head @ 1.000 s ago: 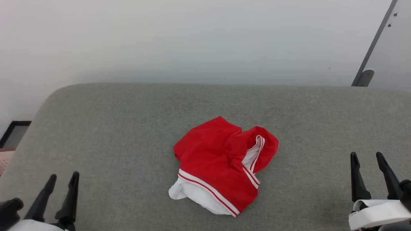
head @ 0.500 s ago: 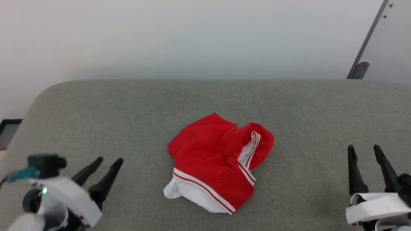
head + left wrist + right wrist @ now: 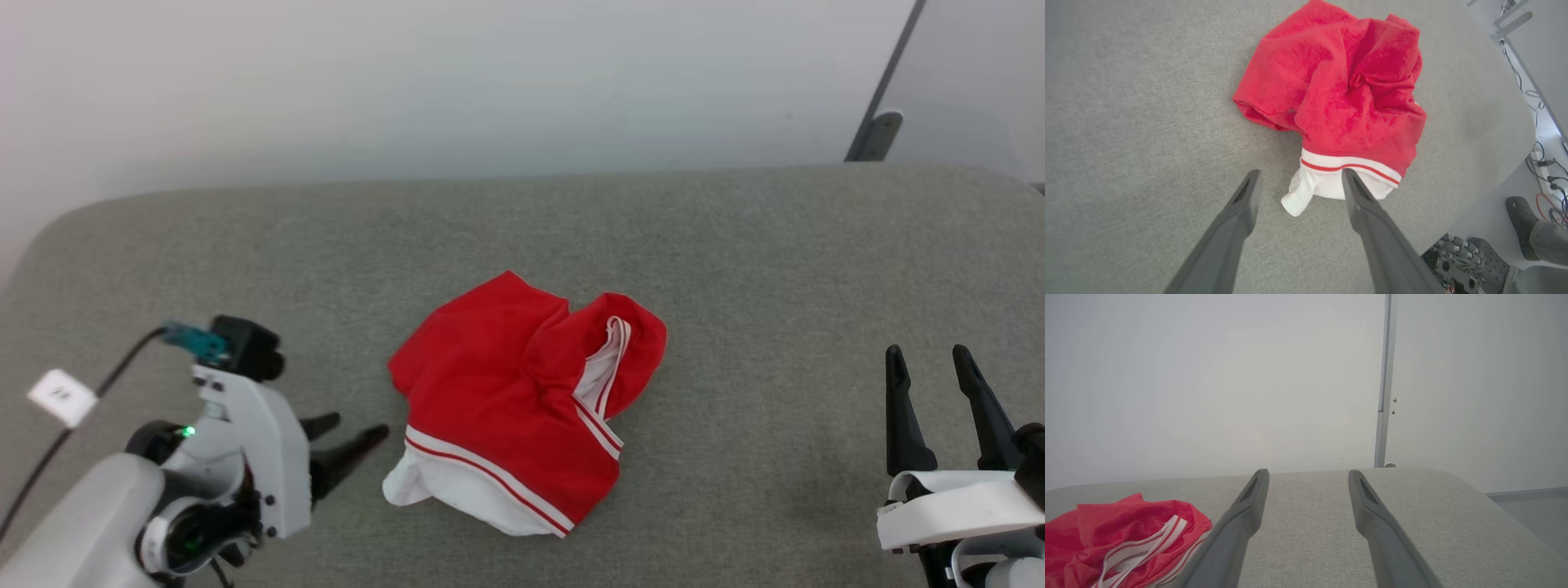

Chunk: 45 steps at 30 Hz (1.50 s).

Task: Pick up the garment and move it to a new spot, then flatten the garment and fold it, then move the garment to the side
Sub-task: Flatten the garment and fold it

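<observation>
- The garment (image 3: 522, 400) lies crumpled mid-cushion (image 3: 775, 245), not yet picked up.
- Left gripper (image 3: 360, 424), fingers spread, points at its white edge (just beside, apparently not touching).
- Right gripper (image 3: 928, 359), likewise spread, sits well apart.
- Next, I'd say: straddle that edge and pinch.

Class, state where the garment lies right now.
In the head view, the garment lies crumpled midway along the grey cushion, just right of the left gripper.

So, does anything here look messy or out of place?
Only the red garment: it lies crumpled in a heap on the grey cushion, with one white sleeve end poking out toward the open left pincer. Nothing looks torn or spilled.
</observation>
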Motion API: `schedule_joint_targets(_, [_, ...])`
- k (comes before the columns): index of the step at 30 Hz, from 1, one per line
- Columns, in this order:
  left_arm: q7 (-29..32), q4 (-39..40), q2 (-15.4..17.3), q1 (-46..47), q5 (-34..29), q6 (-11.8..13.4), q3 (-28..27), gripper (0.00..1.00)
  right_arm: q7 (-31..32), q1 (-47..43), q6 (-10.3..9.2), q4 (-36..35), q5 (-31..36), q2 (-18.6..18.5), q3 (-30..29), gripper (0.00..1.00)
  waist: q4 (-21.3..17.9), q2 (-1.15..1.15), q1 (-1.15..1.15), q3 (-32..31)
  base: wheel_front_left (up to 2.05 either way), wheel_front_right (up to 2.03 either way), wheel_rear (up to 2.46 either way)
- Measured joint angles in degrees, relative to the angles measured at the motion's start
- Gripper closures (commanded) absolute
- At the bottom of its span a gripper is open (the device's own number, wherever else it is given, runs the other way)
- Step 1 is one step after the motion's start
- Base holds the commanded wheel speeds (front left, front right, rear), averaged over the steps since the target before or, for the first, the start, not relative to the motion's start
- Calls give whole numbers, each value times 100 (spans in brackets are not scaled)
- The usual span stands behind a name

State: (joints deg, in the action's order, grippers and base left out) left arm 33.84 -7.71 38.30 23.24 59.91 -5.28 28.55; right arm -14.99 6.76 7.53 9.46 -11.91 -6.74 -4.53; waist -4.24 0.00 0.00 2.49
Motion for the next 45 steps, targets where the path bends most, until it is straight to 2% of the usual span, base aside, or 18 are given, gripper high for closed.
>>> schedule_joint_targets(6, [691, 100, -43, 176, 22, 125, 330, 0, -9, 28, 0, -14, 8, 37, -4, 0, -117, 0, 0, 149, 0, 0, 0])
schedule_joint_targets(13, [1154, 26, -3, 267, -60, 115, 656, 0, -12, 149, 0, -46, 8, 76, 43, 0, -216, 0, 0, 355, 0, 0, 0])
schedule_joint_targets(20, [803, -544, -88, 487, -282, -36, 715, 0, -12, 242, 0, -73, 32, 131, 92, 0, -293, 0, 0, 574, 0, 0, 0])
schedule_joint_targets(29, [539, -1449, -388, 734, -205, -181, 905, 0, -12, 361, 0, -96, 52, 174, 121, 0, -361, 0, 0, 821, 0, 0, 0])
schedule_joint_targets(30, [537, -1499, -402, 770, -163, -186, 925, 56, -12, 375, 0, -97, 53, 178, 118, 0, -363, 0, 0, 839, 0, 0, 0])
schedule_joint_targets(31, [525, -1526, -412, 806, -121, -187, 946, 100, -12, 394, 0, -97, 60, 179, 115, 0, -363, 0, 0, 853, 0, 0, 0])
schedule_joint_targets(38, [586, -1521, -283, 919, 112, -212, 1071, 100, -12, 423, 0, -115, 104, 176, 51, 0, -292, 0, 0, 870, 0, 0, 0])
schedule_joint_targets(41, [633, -1471, -40, 920, 144, -205, 1032, 100, -12, 422, 0, -113, 104, 154, 13, 0, -243, 0, 0, 854, 0, 0, 0])
schedule_joint_targets(45, [691, -1348, 436, 848, 125, -74, 893, 100, -12, 412, 0, -136, 105, 148, -34, 0, -170, 0, 0, 824, 0, 0, 0])
